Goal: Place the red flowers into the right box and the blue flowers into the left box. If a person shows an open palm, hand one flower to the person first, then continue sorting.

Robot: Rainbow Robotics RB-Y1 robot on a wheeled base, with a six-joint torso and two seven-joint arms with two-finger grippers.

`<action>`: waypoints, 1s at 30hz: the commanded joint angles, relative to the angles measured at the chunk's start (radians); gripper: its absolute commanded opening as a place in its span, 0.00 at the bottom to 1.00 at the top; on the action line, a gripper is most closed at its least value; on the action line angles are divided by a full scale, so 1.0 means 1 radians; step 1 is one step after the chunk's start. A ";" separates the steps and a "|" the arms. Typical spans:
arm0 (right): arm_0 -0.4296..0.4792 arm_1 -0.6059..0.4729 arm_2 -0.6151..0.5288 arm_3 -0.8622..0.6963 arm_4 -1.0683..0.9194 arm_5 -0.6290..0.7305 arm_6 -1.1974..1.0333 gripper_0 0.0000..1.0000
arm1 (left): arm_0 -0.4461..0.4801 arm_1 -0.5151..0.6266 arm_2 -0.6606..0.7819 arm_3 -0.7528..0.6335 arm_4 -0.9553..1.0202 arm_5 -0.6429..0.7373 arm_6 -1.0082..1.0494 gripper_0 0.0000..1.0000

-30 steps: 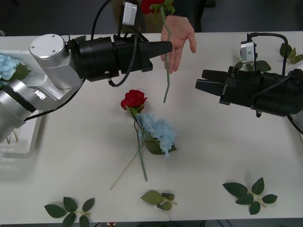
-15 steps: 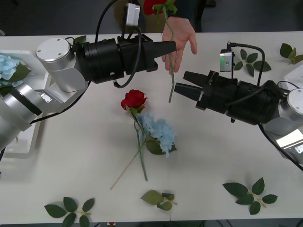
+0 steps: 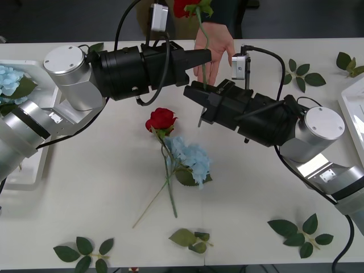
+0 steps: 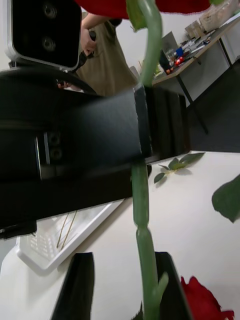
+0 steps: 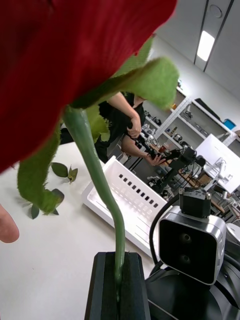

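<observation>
My left gripper [image 3: 207, 54] [image 5: 119, 280] is shut on the stem of a red flower [image 3: 185, 7] [image 5: 75, 60], held upright above the table's far edge. Just behind the stem a person's open palm [image 3: 216, 44] reaches in. My right gripper [image 3: 197, 102] [image 4: 122, 287] is open, with the lower stem [image 4: 142, 220] between its black fingers, close to one of them. A second red flower [image 3: 161, 119] and a blue flower [image 3: 191, 156] lie crossed mid-table. The left box [image 3: 25, 173] holds a blue flower [image 3: 8, 78]. An edge of the right box [image 3: 351, 102] shows at far right.
Loose green leaf sprigs lie at the front left [image 3: 83, 250], front middle [image 3: 190, 239], front right [image 3: 299, 231] and far right [image 3: 301, 74]. Both arms cross above the table's far part, beyond the flowers lying mid-table.
My right arm has swung left across the table until its fingers straddle the hanging stem. The left gripper moved slightly right at first, still holding the rose by the palm.
</observation>
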 commanded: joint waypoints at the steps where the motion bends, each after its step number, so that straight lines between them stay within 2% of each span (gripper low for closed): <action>1: -0.051 0.052 0.006 -0.014 0.001 -0.031 0.011 0.02 | 0.009 -0.012 0.028 -0.009 0.012 -0.007 -0.044 0.00; 13: -0.044 0.057 -0.024 -0.014 0.009 -0.018 0.011 0.00 | 0.014 -0.011 0.026 -0.007 0.014 -0.007 -0.044 0.00; 14: -0.038 0.055 -0.037 -0.014 0.009 -0.006 0.011 0.00 | 0.020 -0.012 0.026 -0.009 0.026 -0.007 -0.044 0.37; 15: -0.034 0.054 -0.045 -0.014 0.009 0.001 0.011 0.00 | 0.024 -0.011 0.026 -0.009 0.030 -0.009 -0.044 0.82; 16: -0.027 0.049 -0.062 -0.014 0.009 0.018 0.011 0.00 | 0.029 -0.011 0.028 -0.007 0.033 -0.011 -0.044 1.00; 21: 0.010 0.006 -0.145 -0.016 0.007 0.117 0.011 0.00 | 0.031 -0.009 0.028 -0.009 0.035 -0.011 -0.044 1.00; 27: 0.036 -0.032 -0.298 -0.020 0.020 0.273 0.011 0.00 | 0.031 -0.009 0.028 -0.009 0.046 -0.011 -0.044 1.00; 30: 0.027 -0.024 -0.347 -0.048 0.079 0.281 -0.036 0.00 | 0.031 -0.009 0.026 -0.009 0.047 -0.011 -0.044 1.00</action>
